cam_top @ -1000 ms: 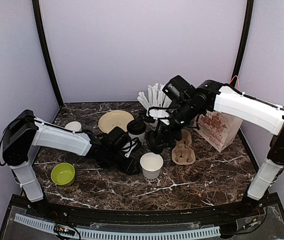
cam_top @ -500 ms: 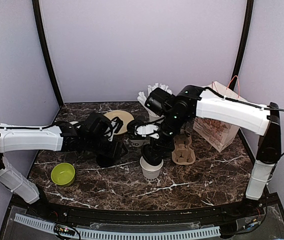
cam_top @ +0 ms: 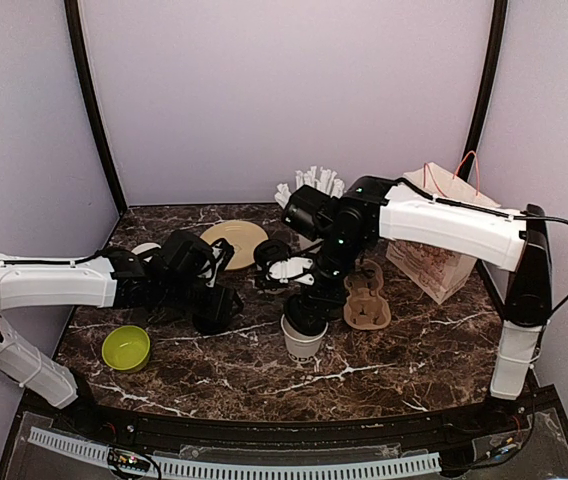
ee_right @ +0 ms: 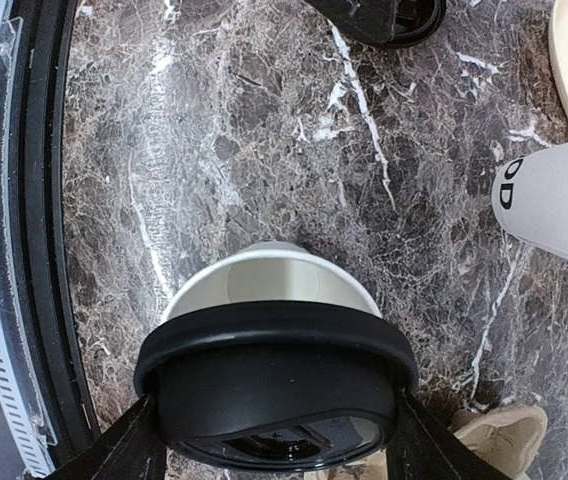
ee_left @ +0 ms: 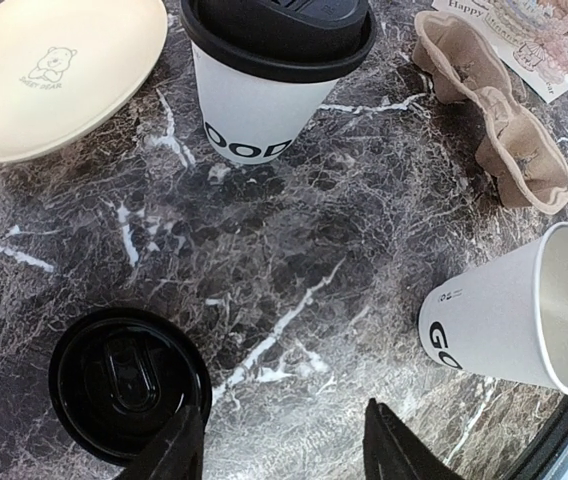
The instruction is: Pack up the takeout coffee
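Hovering over the lidless white cup (ee_right: 264, 280), your right gripper (ee_right: 276, 432) clamps a black lid (ee_right: 276, 375); your left gripper (ee_left: 284, 450) hangs open just beside a loose lid (ee_left: 129, 382).

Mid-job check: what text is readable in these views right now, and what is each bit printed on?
"OOD": large black letters on the lidded cup, start of the word hidden.
"GO": on the lidless cup, rest turned away; the small print beside it is unreadable.
"Happy": on the paper bag, rest cut off.
Plate: tiny caption under a bear drawing, too small to read.
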Controlling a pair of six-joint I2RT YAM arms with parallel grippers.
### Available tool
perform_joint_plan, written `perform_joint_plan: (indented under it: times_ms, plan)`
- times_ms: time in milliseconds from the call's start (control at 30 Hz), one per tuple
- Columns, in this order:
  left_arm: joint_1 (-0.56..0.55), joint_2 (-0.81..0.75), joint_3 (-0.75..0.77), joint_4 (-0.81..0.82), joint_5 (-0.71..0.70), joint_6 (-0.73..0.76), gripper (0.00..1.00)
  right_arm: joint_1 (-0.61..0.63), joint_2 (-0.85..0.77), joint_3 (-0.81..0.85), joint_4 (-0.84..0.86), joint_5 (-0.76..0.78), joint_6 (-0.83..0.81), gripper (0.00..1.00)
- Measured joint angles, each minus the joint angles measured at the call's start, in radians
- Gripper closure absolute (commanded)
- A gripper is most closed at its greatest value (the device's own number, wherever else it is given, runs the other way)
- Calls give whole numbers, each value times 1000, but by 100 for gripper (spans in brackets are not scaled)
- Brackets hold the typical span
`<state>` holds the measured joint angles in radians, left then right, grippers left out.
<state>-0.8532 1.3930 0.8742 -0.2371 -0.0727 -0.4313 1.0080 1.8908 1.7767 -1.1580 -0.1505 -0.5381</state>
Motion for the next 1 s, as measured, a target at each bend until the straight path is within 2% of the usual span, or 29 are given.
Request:
perform_joint_plan:
  times_ms: [433, 1000]
  plan:
    - [5, 0, -19, 1, -2, 1, 42, 9, 21, 29, -10, 5, 0, 29]
    - [20, 0, -19, -6, -18, 20, 42, 10, -48, -6, -18, 35, -2, 28]
